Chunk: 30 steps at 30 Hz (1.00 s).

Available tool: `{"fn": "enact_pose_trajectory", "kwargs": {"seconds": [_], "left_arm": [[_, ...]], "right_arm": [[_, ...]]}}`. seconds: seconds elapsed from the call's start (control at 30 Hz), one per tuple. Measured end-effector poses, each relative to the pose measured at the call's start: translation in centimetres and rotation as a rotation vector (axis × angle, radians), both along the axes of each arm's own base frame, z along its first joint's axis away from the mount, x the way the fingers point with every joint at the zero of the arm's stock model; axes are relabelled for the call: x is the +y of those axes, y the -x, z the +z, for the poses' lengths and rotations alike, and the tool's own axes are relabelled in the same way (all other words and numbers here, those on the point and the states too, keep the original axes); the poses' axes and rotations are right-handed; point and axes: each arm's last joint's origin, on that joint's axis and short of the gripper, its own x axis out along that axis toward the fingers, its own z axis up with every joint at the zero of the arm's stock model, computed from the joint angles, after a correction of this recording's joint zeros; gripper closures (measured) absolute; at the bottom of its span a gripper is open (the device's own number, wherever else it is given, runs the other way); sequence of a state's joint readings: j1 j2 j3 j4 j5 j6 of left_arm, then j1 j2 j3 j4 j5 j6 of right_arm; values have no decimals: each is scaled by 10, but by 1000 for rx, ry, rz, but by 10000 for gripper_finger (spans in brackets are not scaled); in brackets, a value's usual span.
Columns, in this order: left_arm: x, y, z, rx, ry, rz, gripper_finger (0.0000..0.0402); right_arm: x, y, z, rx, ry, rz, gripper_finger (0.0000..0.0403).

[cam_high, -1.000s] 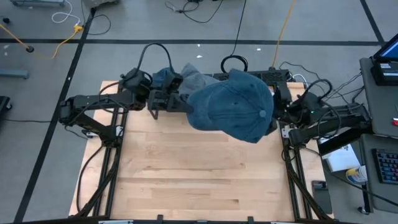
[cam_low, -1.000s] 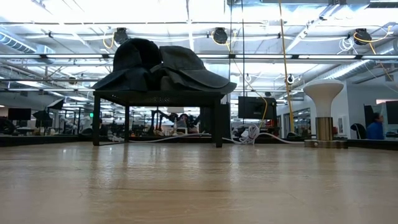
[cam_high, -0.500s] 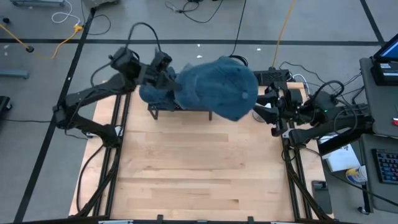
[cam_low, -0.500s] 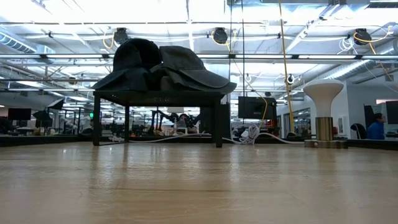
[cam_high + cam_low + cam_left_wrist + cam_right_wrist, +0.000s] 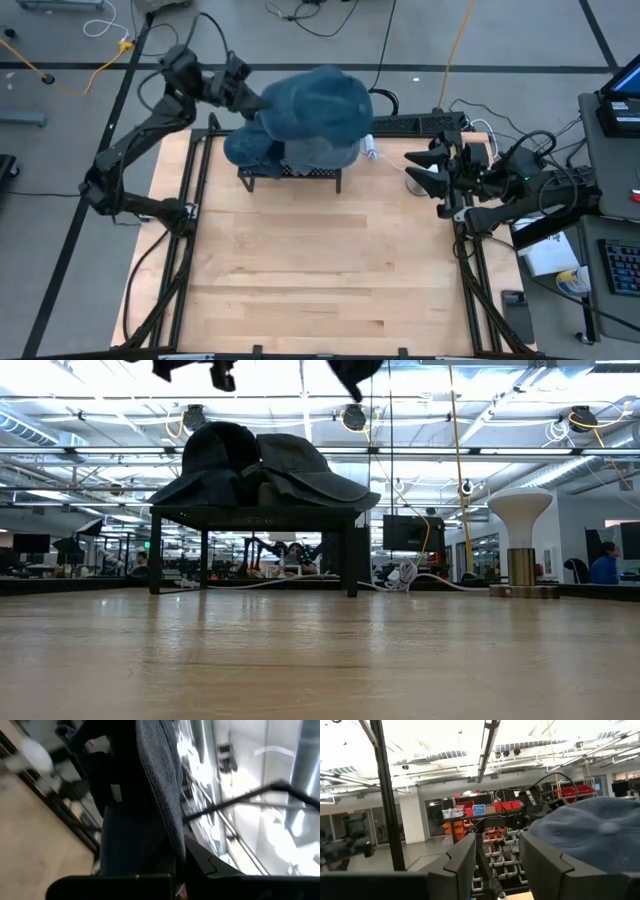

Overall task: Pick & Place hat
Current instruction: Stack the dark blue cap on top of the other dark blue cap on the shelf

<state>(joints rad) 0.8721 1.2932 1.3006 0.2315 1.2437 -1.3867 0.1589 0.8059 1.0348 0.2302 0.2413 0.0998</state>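
Two arms. Left arm raised over the table's far left; left gripper (image 5: 243,97) clamped on the blue denim hat (image 5: 315,105), held aloft above the black rack (image 5: 290,172) carrying other hats (image 5: 260,465). Right gripper (image 5: 418,168) at the far right edge, fingers parted, empty, well apart from the hat. Wooden table (image 5: 320,270); open hall beyond.

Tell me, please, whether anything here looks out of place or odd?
Nothing looks damaged or spilled. The left gripper holds the blue hat aloft over the black rack, where other hats already sit piled.
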Motion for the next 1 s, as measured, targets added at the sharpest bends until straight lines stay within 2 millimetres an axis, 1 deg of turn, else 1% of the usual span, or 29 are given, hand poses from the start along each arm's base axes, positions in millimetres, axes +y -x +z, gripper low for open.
{"fn": "enact_pose_trajectory", "kwargs": {"seconds": [0.13,0.23,0.3,0.4,0.53,0.6,0.67,0.8,0.93,1.0], "left_arm": [[14,17,2,-13,-4,117,394],[16,29,7,-32,-24,175,394],[13,34,11,-43,-35,189,394],[2,37,18,-51,-41,161,394],[-13,41,26,-61,-27,134,394],[-21,43,29,-51,-2,112,394],[-28,43,30,-32,30,97,394],[-38,40,23,46,128,65,394],[-46,33,16,95,170,64,394],[-49,30,13,112,174,67,394]], "right_arm": [[0,0,0,3,31,-12,259],[0,0,0,4,36,-16,259],[-2,0,0,9,25,-52,259],[-7,-2,-2,19,-62,-164,258],[-15,-4,-3,29,-59,-238,238],[-20,-6,-2,82,0,-286,221],[-24,-12,2,144,91,-330,204],[-26,-28,14,240,280,-306,178],[-31,-39,31,338,355,-284,171],[-34,-48,35,410,366,-267,171]]}}
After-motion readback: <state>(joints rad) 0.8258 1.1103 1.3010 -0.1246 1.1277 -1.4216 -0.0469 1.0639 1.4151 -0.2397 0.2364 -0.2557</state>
